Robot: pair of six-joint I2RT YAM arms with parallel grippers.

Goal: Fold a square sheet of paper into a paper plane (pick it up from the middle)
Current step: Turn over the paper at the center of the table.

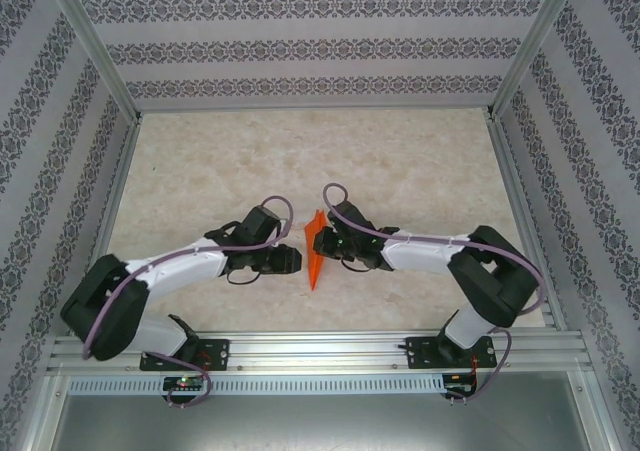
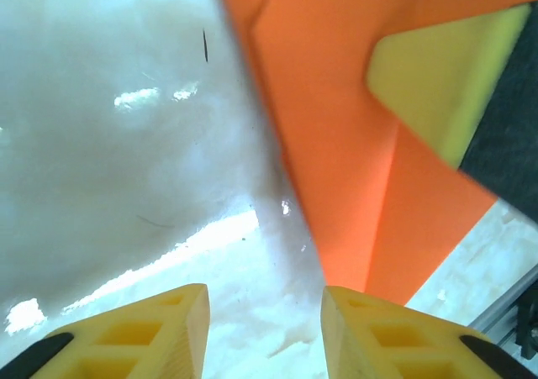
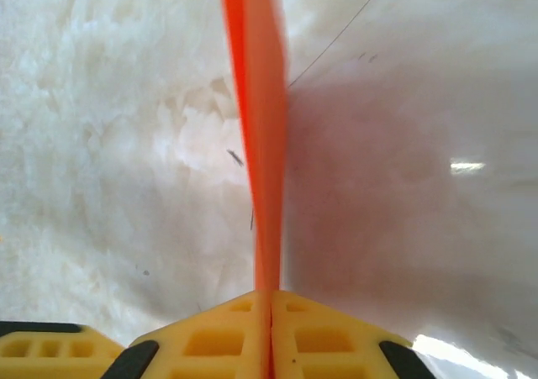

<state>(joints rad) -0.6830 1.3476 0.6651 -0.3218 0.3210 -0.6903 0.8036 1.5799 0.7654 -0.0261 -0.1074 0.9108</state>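
Paper plane looks fully folded, narrow dart; right gripper fingers clamped on it, edge-on between them; left gripper fingers parted, empty, dart just beyond them; set-down probably left

A: What is the paper plane made of?
B: Thin orange paper, matt and smooth, with sharp creases.
A: And the table under the plane?
B: Pale, marbled and glossy; light glints off it just beside the plane.
A: The right gripper at the plane?
B: Matt yellow plastic fingers, moulded with square hollows. The left gripper looks the same.
A: The rail on the near side of the plane?
B: Bare ribbed aluminium with a dull sheen. The walls beyond the plane look like matt printed wallpaper.
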